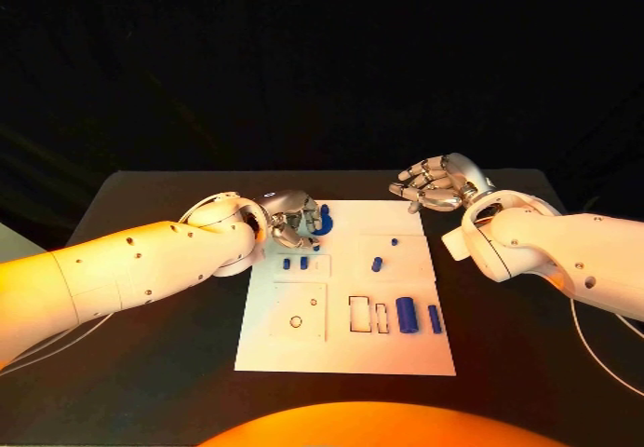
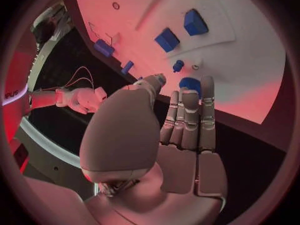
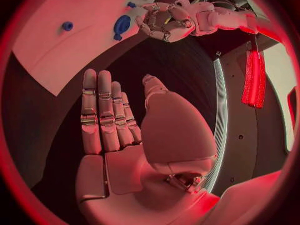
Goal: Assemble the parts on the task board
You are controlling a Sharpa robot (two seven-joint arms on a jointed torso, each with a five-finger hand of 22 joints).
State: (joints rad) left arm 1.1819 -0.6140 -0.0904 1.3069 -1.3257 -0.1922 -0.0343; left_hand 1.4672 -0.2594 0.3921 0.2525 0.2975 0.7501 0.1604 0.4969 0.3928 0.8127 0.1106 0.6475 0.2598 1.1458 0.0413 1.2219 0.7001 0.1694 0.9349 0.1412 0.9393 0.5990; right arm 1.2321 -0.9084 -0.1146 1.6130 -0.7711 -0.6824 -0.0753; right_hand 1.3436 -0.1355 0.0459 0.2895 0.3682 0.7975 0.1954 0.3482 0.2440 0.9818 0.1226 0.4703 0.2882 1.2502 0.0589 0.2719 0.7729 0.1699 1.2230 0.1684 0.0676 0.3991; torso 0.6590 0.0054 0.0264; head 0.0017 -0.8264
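Early stage: blue parts [image 1: 407,314] loose on task board [image 1: 346,358]; left hand [image 1: 291,220] at far-left part, grip unclear; right hand [image 1: 435,185] empty, fingers apart.

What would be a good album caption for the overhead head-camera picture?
Left hand reaches a round blue part at the white task board's far edge, while the right hand hovers open beyond it.

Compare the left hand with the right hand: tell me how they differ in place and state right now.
The left hand is over the far left part of the task board, beside a curved blue part; the right hand hangs beyond the board's far right corner, over the black table. The left hand's fingers reach down toward that part, though whether they grip it is unclear; the right hand holds nothing, fingers loosely apart. Both are silver hands on white arms.
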